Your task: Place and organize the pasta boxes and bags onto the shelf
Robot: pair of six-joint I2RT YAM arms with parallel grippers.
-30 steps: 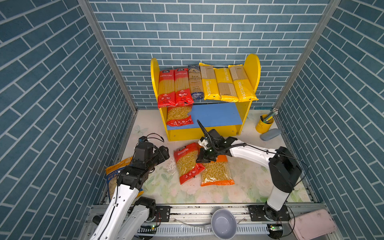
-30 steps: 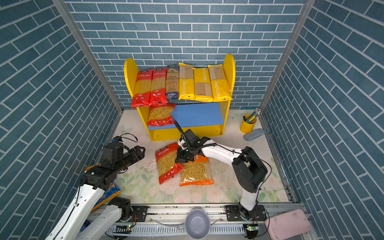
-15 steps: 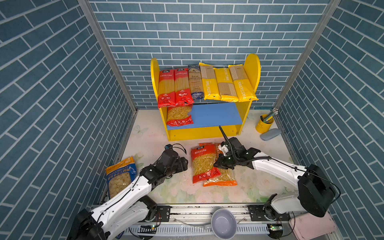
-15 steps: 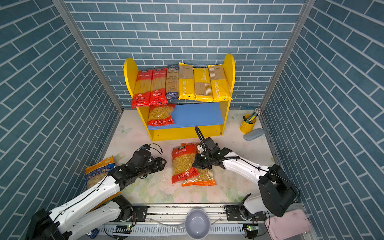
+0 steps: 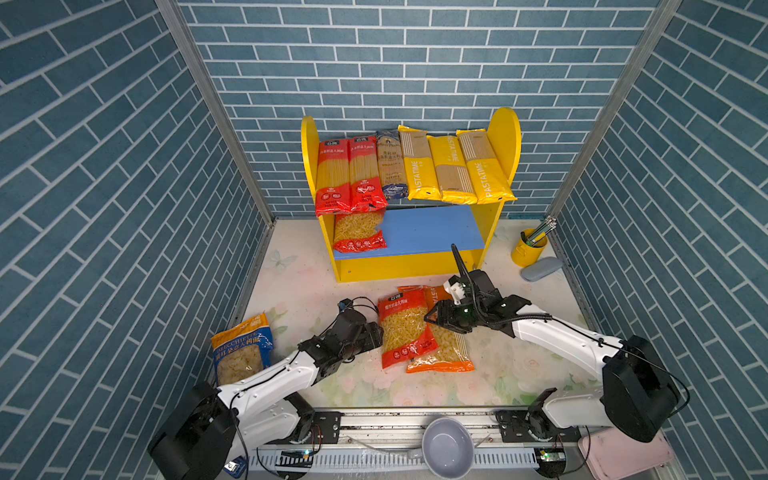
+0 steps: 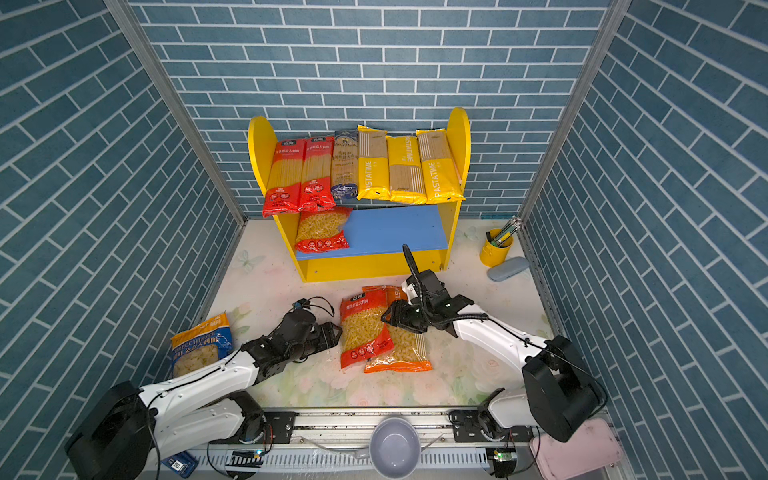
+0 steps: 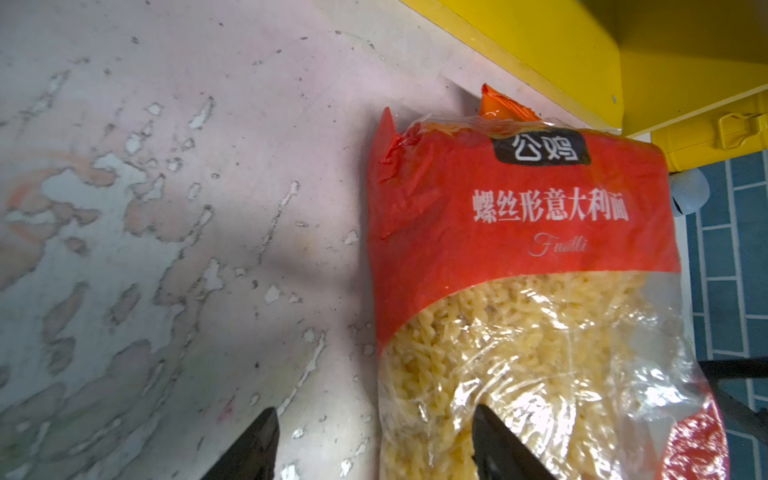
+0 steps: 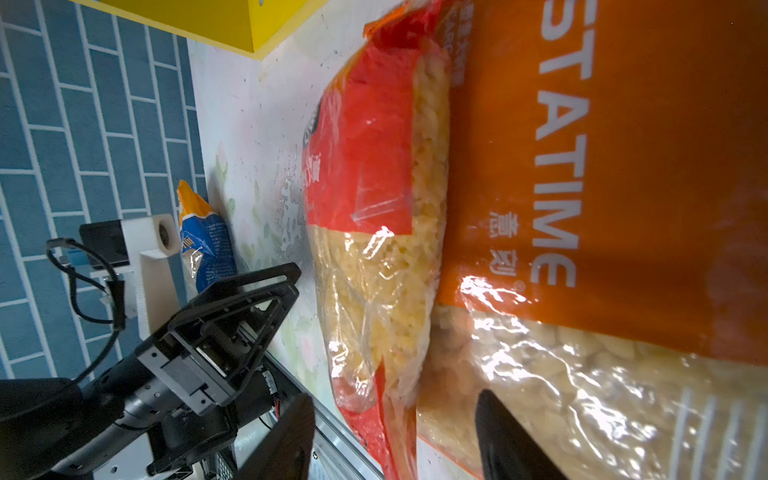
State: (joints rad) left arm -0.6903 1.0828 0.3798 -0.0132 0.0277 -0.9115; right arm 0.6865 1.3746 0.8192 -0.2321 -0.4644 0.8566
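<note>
Since 1 s ago the left arm has swung low toward frame centre, the right has moved right at the same height, and the red fusilli bag has shifted right, now lying partly over the orange Pastatime bag; the right claw, clamped then, now stands parted.

Left gripper sits at the red bag's left edge, fingers apart; in the left wrist view 1 fingertip overlaps the bag's clear window and the other is over bare table. Cannot tell if it touches the bag; not gripping.

Right gripper hovers at the red bag's upper right edge, over the orange bag, jaws open, nothing held. Right wrist view shows both bags side by side between its fingers, red bag overlapping orange.

Blue-orange bag lies at lower left of the frame, well apart from both grippers, by the left wall.

Shelf at centre back, in both top views:
- upper board: 6 long packs in a row, 2 red, 1 dark-blue, 3 yellow, front ends overhanging the edge
- blue lower board: 1 red short-pasta bag at its left end, rest bare

Yellow pen cup and grey case sit right of the shelf.
</note>
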